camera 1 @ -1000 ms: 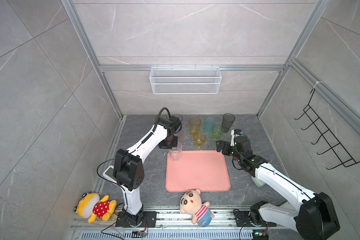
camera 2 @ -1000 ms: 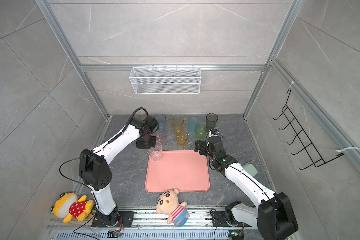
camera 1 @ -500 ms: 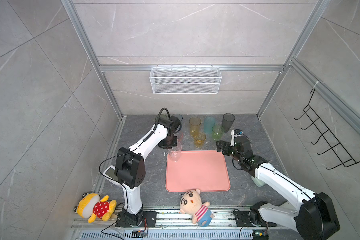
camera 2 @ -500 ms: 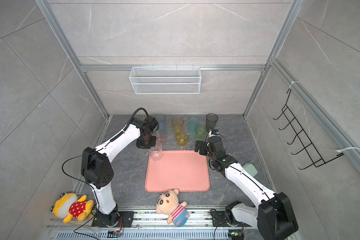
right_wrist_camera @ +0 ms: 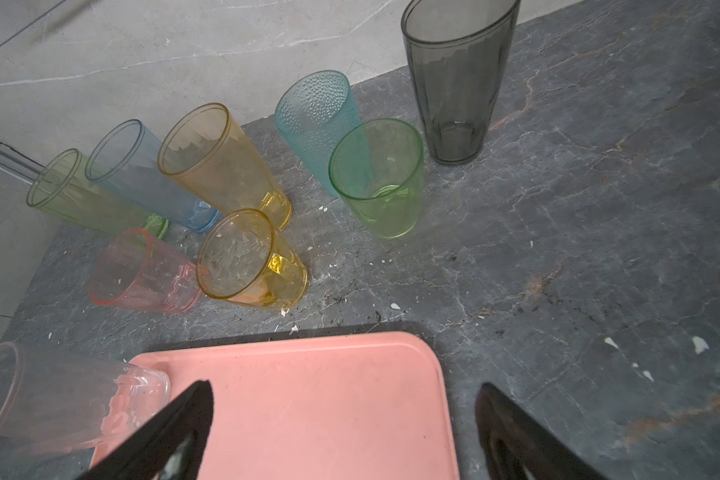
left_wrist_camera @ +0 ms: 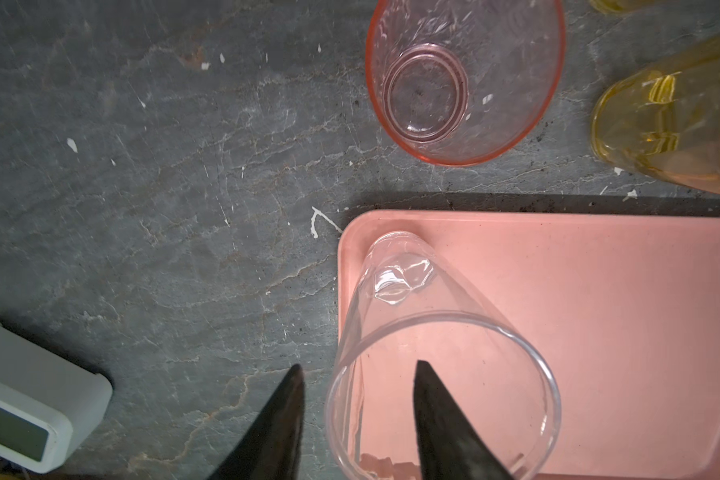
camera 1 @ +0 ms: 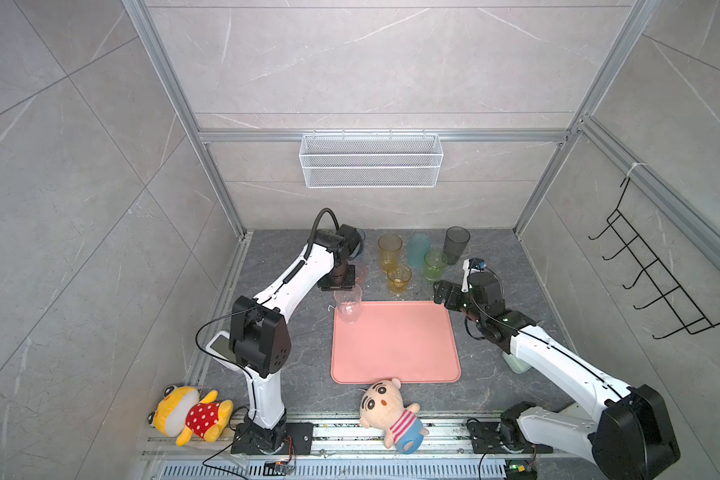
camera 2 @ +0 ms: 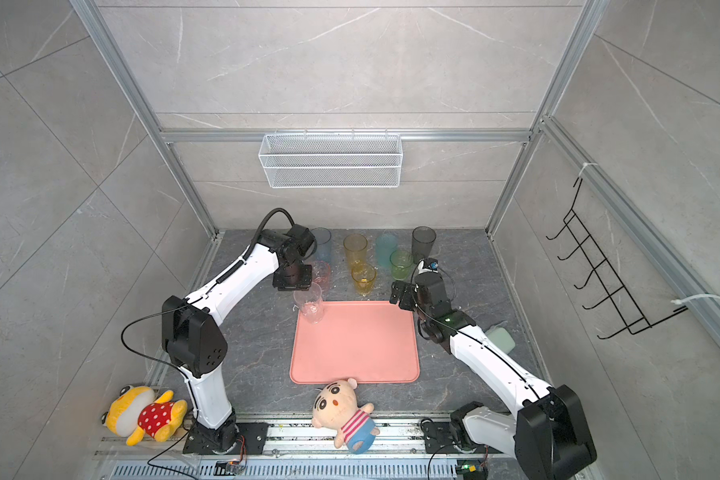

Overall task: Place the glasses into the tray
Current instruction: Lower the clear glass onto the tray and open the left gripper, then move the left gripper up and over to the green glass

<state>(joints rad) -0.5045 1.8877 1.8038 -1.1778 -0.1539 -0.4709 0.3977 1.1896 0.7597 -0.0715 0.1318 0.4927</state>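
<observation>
The clear tumbler (camera 1: 348, 306) stands on its base in the far left corner of the tray (camera 1: 395, 345), tucked against the low rim. That looks like a sensible spot, since it leaves the rest of the pink floor free for the others. Right above it hangs the left gripper (left_wrist_camera: 359, 365), jaws part-way apart, one finger inside the mouth of the glass and one outside, straddling the wall. The left wrist view shows a gap on either side, so nothing is pinched and the glass carries its own weight. A rim hold suits a slick, wide body like this one. Over at the tray's far right corner, the right gripper (right_wrist_camera: 345, 388) is spread wide and empty, facing the row, probably sized to take a tumbler. Eight glasses are on the dark tabletop (right_wrist_camera: 558, 249) beyond the tray. Nearest are the pink tumbler (right_wrist_camera: 142, 270), short amber tumbler (right_wrist_camera: 246, 262) and short green tumbler (right_wrist_camera: 377, 178). Behind them are the tall green tumbler (right_wrist_camera: 80, 195), blue tumbler (right_wrist_camera: 142, 174), tall amber tumbler (right_wrist_camera: 217, 162), teal tumbler (right_wrist_camera: 316, 116) and smoky grey tumbler (right_wrist_camera: 454, 83). The left gripper's exit wants a straight lift, or that inner finger could tip the glass.
</observation>
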